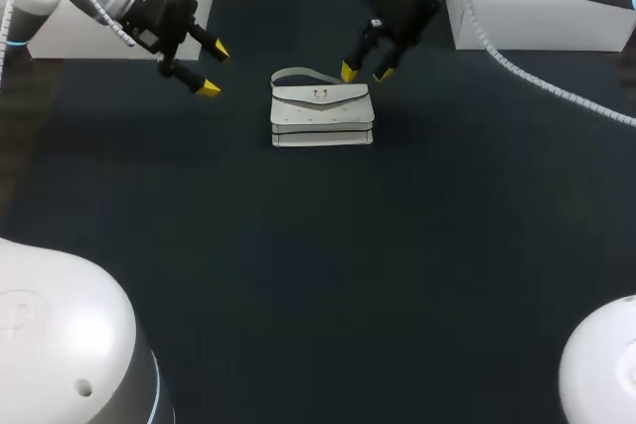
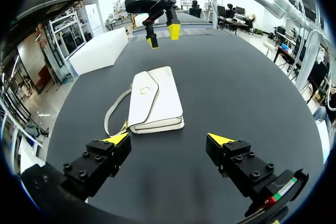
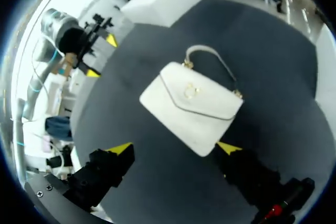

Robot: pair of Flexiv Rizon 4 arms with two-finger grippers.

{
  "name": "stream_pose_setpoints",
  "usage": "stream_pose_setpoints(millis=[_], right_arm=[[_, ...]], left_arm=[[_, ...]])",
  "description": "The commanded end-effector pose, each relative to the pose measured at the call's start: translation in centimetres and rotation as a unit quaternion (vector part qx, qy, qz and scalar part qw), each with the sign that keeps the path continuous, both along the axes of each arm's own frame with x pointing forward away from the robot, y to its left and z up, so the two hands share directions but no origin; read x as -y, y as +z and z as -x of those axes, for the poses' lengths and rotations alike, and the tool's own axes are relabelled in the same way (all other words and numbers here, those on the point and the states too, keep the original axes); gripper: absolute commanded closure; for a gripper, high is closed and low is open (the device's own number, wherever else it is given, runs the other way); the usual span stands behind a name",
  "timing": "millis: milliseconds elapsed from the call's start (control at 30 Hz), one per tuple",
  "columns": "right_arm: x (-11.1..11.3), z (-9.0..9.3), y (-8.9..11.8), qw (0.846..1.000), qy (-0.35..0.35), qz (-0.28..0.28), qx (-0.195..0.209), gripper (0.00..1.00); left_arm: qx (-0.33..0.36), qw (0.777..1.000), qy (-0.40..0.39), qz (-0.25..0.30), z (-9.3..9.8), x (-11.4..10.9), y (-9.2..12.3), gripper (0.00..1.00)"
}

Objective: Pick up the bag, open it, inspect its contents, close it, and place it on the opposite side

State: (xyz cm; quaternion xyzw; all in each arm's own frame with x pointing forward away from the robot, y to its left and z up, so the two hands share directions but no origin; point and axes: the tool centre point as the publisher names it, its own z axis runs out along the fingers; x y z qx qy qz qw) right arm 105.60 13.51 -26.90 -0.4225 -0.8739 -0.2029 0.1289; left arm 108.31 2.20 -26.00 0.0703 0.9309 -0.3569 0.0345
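A white flap handbag lies flat on the dark table, flap shut, its strap looped at the far side. My right gripper hangs open just beyond the bag's far right corner, touching nothing. In the right wrist view the bag lies ahead of and below the open gripper. My left gripper is open off to the bag's left, well apart from it. The left wrist view has the bag ahead of the open gripper, with the right gripper beyond it.
White blocks stand at the table's back left and back right. My arms' white bases fill the front corners. Dark table surface stretches in front of the bag.
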Motion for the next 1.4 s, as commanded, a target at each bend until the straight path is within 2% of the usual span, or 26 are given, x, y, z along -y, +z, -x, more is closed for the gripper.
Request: stream_pose_setpoints(millis=[33, 133, 500, 533, 600, 667, 700, 867, 1000, 1167, 1233, 1267, 1400], right_arm=[[-0.7, 0.3, 0.5, 0.985, 0.046, 0.136, 0.09, 0.0], [-0.8, 0.8, 0.4, 0.976, 0.094, 0.171, 0.092, 0.0], [-0.8, 0.8, 0.4, 0.976, 0.094, 0.171, 0.092, 0.0], [-0.8, 0.8, 0.4, 0.976, 0.094, 0.171, 0.092, 0.0], [-0.7, 0.6, 0.4, 0.969, 0.112, 0.174, 0.135, 0.0], [-0.7, 0.6, 0.5, 0.956, 0.15, 0.179, 0.178, 0.0], [-0.6, 0.6, 0.5, 0.952, 0.157, 0.188, 0.185, 0.0], [-1.1, 1.2, 0.2, 0.902, 0.253, 0.245, 0.25, 0.0], [-1.5, 1.7, 0.1, 0.869, 0.29, 0.284, 0.284, 0.0], [-1.7, 2.6, -0.4, 0.818, 0.332, 0.325, 0.34, 0.0], [-1.8, 3.0, -1.4, 0.811, 0.352, 0.326, 0.335, 0.0], [-1.8, 3.0, -1.4, 0.811, 0.352, 0.326, 0.335, 0.0], [-1.8, 3.0, -1.4, 0.811, 0.352, 0.326, 0.335, 0.0]], left_arm=[[-0.011, 1.0, -0.006, -0.011, -1.0, 0.5, 0.4, 0.0], [-0.016, 1.0, -0.005, -0.011, -1.4, 0.7, 0.3, 0.0], [-0.022, 1.0, -0.014, -0.013, -1.7, 0.8, 0.3, 0.0], [-0.016, 0.999, -0.027, -0.023, -1.6, 1.5, 0.2, 0.0], [-0.01, 0.999, -0.042, -0.024, -1.6, 2.3, 0.1, 0.0], [-0.004, 0.998, -0.053, -0.022, -1.7, 2.8, 0.2, 0.0], [0.0, 0.998, -0.059, -0.024, -1.8, 3.0, 0.2, 0.0], [0.01, 0.997, -0.077, -0.021, -2.2, 3.9, 0.5, 0.0], [0.014, 0.996, -0.082, -0.023, -2.4, 4.5, 0.5, 0.0], [0.034, 0.996, -0.081, -0.023, -2.3, 5.3, 0.4, 0.0], [0.052, 0.996, -0.074, -0.016, -2.4, 5.5, 0.4, 0.0], [0.068, 0.995, -0.065, -0.033, -2.6, 5.6, 0.3, 0.0], [0.068, 0.995, -0.065, -0.033, -2.6, 5.6, 0.3, 0.0]])
